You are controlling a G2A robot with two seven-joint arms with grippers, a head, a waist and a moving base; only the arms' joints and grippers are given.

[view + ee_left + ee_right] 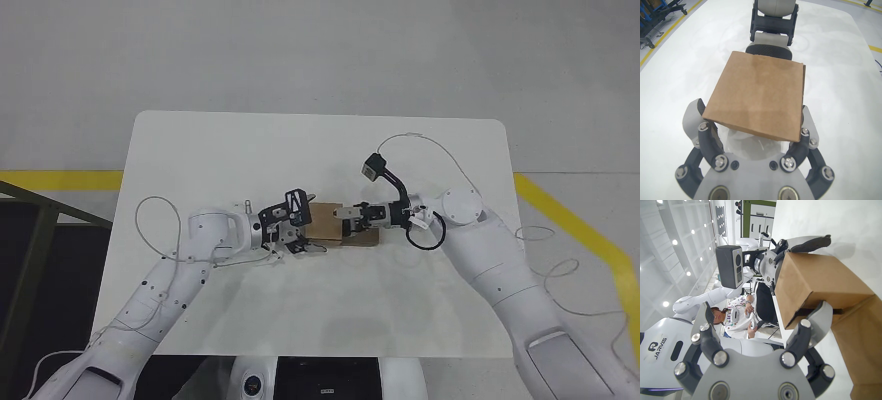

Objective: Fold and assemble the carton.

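The left gripper [751, 110] is open across the width of the carton [757, 94], one finger on each side wall at the end nearest that wrist. The brown sleeve runs straight out from the jaws toward the other arm. At the far end the right gripper [764, 310] has its jaws apart. One finger [705, 313] stands free in the air. The other finger [820, 315] is tucked in at the carton's open end, under the edge of the upper panel. How far it goes in is hard to judge, though its tip is in plain view. Beside that finger an end flap [857, 344] sticks out from the carton, not yet folded in.

The carton sits at about the middle of the table [200, 150], well away from every edge, with one arm coming in from each side.

I judge the step in hand to be work on the open end. The body stands between the open fingers of one arm while the other arm works at the mouth. The next move calls for a steady left grip that does not crush the walls. The right finger must come out of the opening, then press the loose flap across the mouth along its crease. If the push is off the crease, the sleeve may twist in the grip or collapse back to flat.
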